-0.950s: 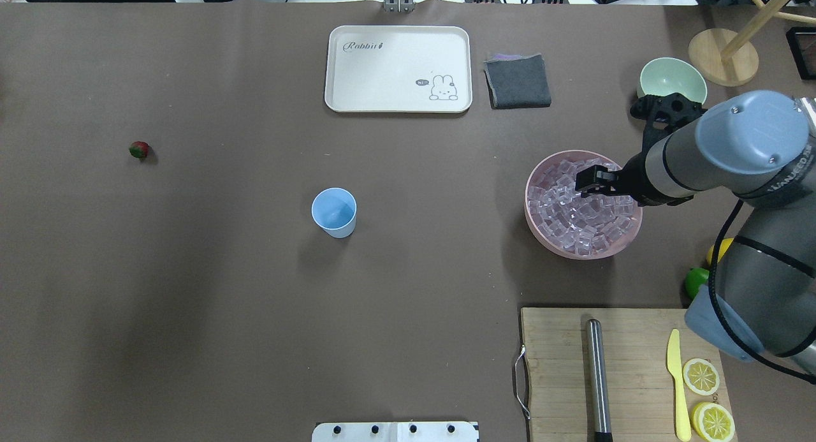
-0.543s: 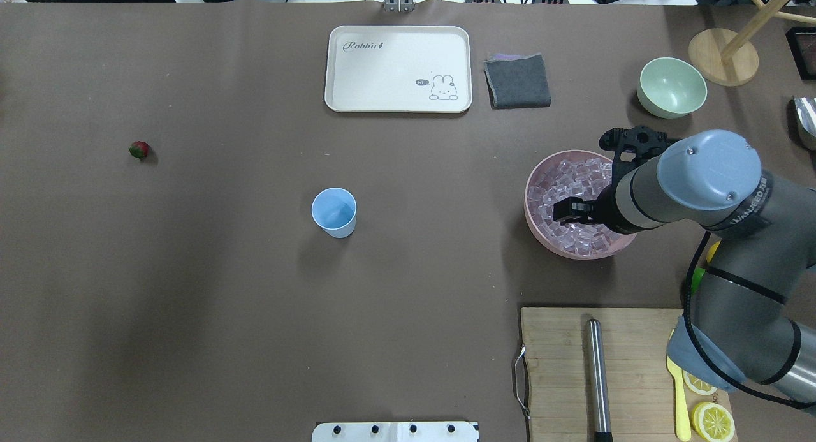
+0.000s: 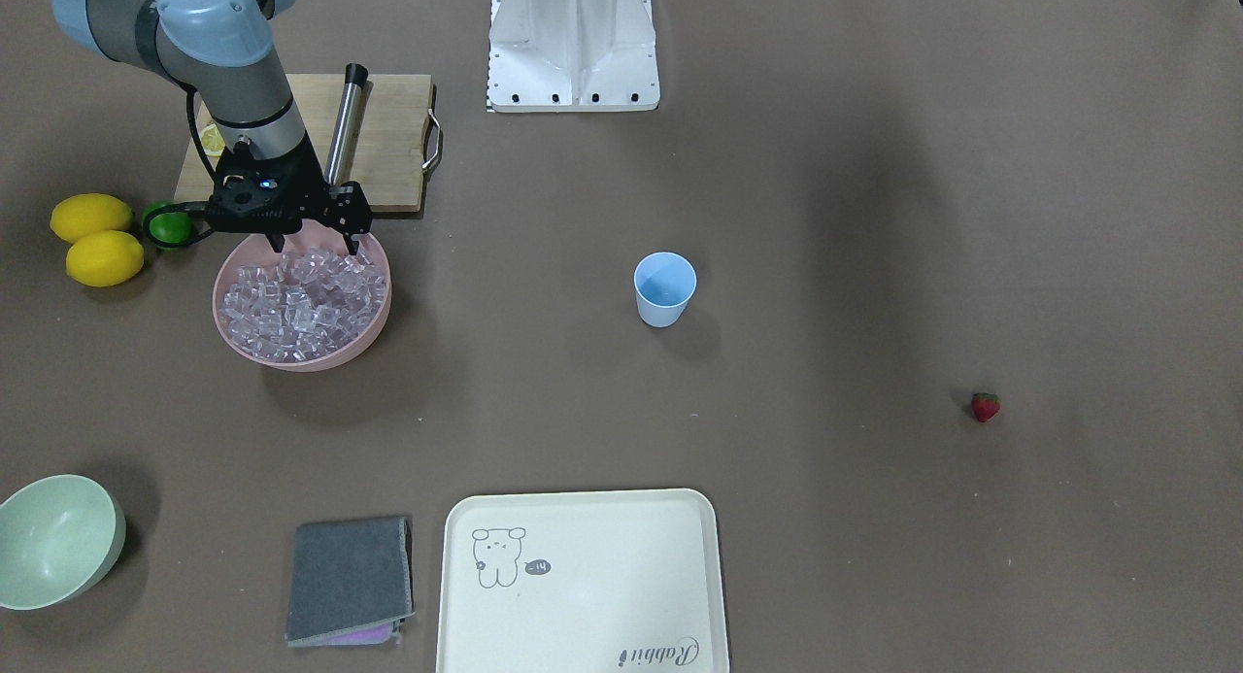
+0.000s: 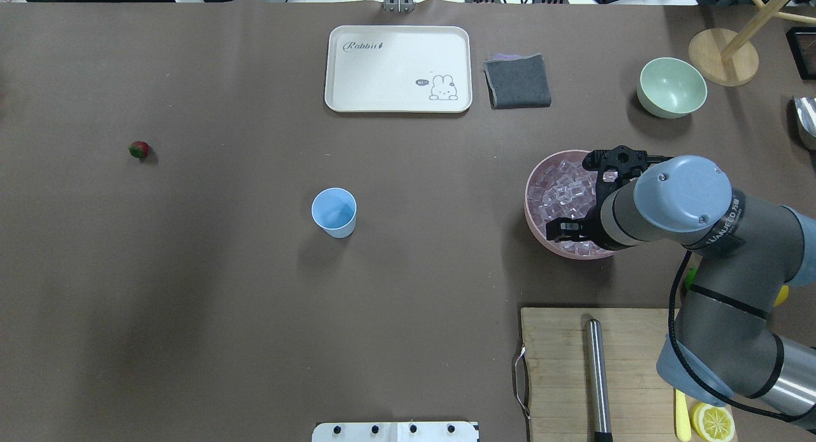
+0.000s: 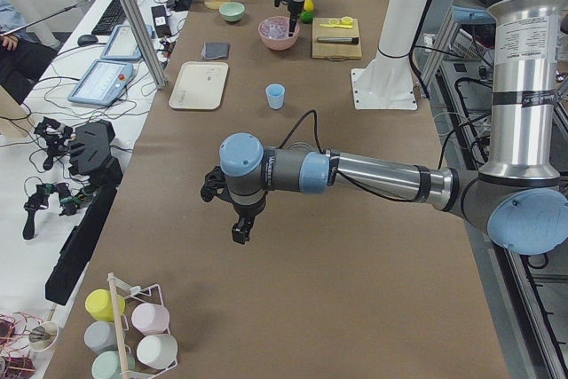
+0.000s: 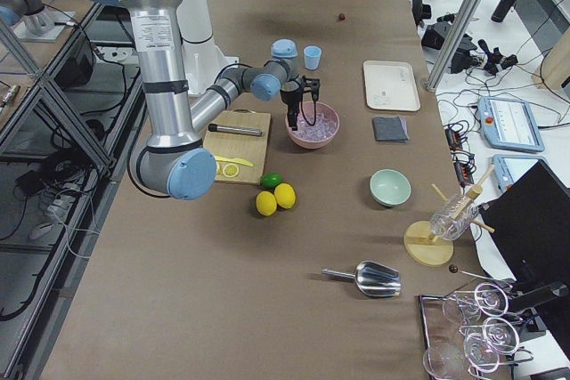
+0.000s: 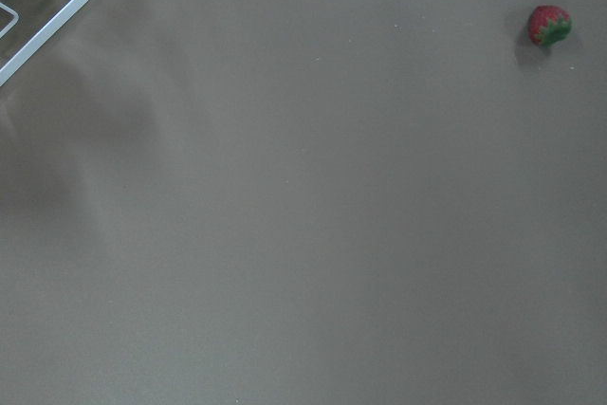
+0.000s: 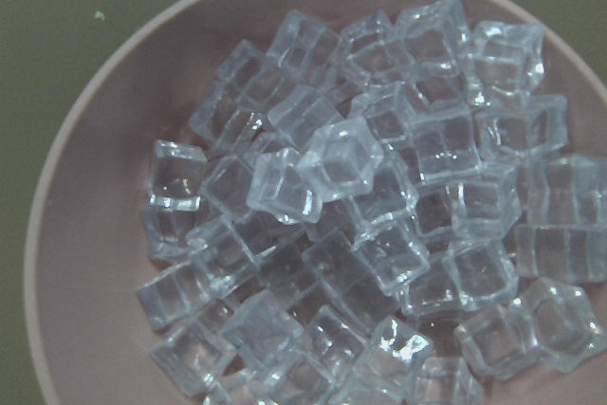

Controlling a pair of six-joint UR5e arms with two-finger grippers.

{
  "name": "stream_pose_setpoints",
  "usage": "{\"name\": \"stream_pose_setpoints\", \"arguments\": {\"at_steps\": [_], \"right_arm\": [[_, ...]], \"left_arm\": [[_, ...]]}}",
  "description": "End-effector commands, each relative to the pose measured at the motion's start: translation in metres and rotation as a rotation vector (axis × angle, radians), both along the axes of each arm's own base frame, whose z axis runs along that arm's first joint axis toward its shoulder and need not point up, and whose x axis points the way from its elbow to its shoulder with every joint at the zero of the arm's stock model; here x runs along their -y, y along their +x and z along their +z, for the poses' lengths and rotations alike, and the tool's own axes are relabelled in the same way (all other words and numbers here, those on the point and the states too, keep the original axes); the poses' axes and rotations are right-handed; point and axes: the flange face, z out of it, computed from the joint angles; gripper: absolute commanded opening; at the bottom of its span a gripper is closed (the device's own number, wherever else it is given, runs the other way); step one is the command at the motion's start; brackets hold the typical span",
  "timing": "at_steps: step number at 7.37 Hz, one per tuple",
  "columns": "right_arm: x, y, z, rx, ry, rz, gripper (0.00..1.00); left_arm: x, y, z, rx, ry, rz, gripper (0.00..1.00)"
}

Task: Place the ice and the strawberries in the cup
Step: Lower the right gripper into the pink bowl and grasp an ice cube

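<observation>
Ice lies heaped in the pink bowl, and none shows in the cup, which stands well apart at mid-surface. In the last second your right pincer has sunk slowly over the bowl. It hangs over the cubes, fingers spread, holding nothing. By my reading, you are only lining up the first grab. The strawberry lies untouched, far to the left. Your left pincer is open.
</observation>
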Motion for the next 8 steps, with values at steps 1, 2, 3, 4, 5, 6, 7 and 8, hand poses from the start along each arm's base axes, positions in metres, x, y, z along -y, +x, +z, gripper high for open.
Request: {"name": "stream_pose_setpoints", "arguments": {"at_steps": [1, 2, 3, 4, 5, 6, 7, 8], "right_arm": [[0.002, -0.003, 0.008, -0.028, 0.031, -0.027, 0.9], [0.003, -0.002, 0.009, -0.034, 0.046, -0.041, 0.88], [0.004, -0.002, 0.009, -0.037, 0.051, -0.047, 0.81], [0.003, -0.002, 0.01, -0.038, 0.05, -0.049, 0.67], [0.004, -0.004, 0.011, -0.04, 0.045, -0.051, 0.53], [0.003, -0.004, 0.011, -0.035, 0.041, -0.057, 0.29], [0.002, -0.002, 0.008, -0.033, 0.04, -0.058, 0.0], [0.008, 0.009, 0.0, -0.019, 0.049, -0.037, 0.0]], "left_arm": [[0.0, 0.0, 0.0, 0.0, 0.001, 0.001, 0.98], [0.0, 0.0, 0.0, 0.0, 0.0, 0.001, 0.98], [0.0, 0.0, 0.0, 0.0, 0.001, 0.001, 0.98], [0.0, 0.001, -0.001, 0.0, 0.003, 0.002, 0.98], [0.0, 0.003, -0.001, 0.0, 0.003, 0.007, 0.98], [0.001, 0.003, -0.002, 0.0, 0.006, 0.007, 0.98], [0.001, 0.003, -0.001, 0.0, 0.005, 0.007, 0.98], [0.0, 0.003, -0.001, 0.0, 0.005, 0.007, 0.98]]}}
